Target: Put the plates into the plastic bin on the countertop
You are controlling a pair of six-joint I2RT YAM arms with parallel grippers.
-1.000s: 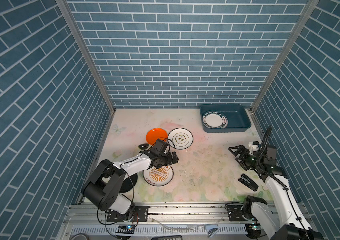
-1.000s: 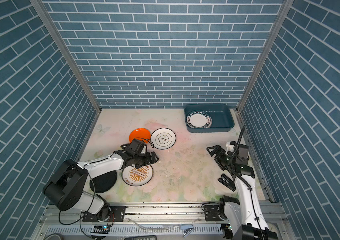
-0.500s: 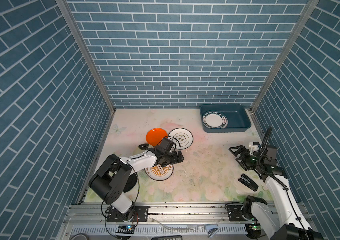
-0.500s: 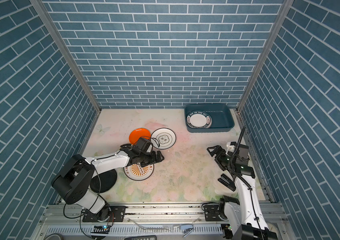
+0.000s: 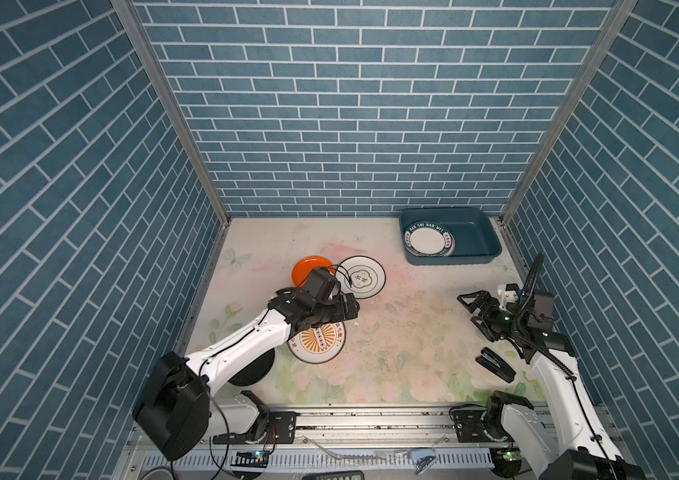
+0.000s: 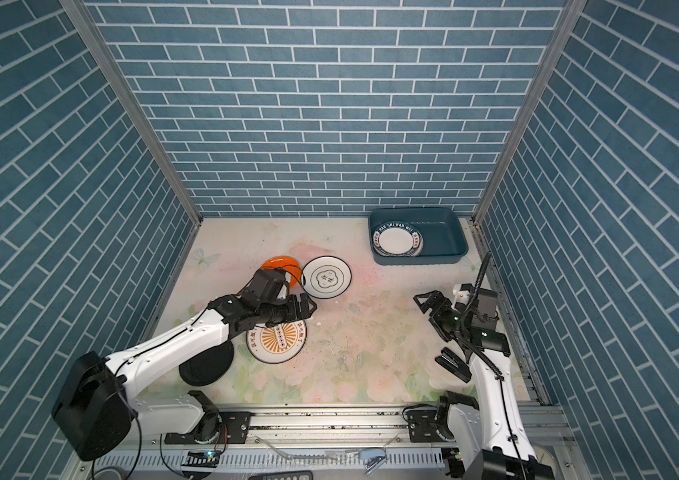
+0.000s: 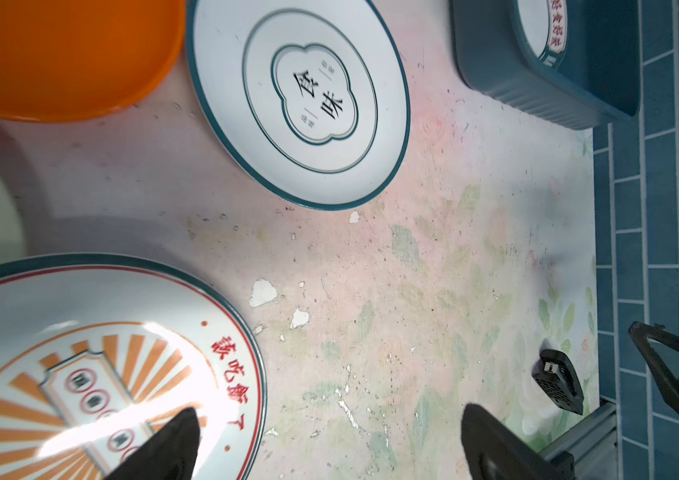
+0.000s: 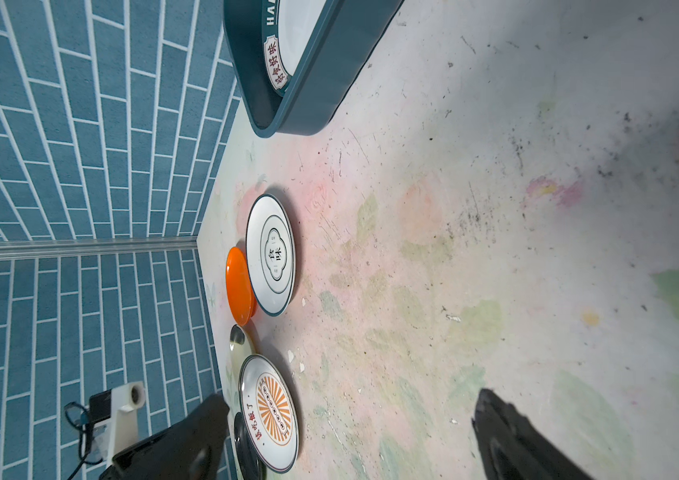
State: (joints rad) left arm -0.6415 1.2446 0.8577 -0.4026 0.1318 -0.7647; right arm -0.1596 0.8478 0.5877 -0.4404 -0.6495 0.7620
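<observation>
While left claw [image 7: 329, 417], right claw [image 8: 352, 399] both wide: plastic bin [image 5: 475, 258] lengthwise left-to-right.

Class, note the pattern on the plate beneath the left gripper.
Sunburst plate: orange rays, red lettering, teal rim; clearest in the left wrist view.

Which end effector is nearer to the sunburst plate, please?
Left. The left end effector hangs open over the rim of the sunburst plate; the right end effector is far off across the countertop.
</observation>
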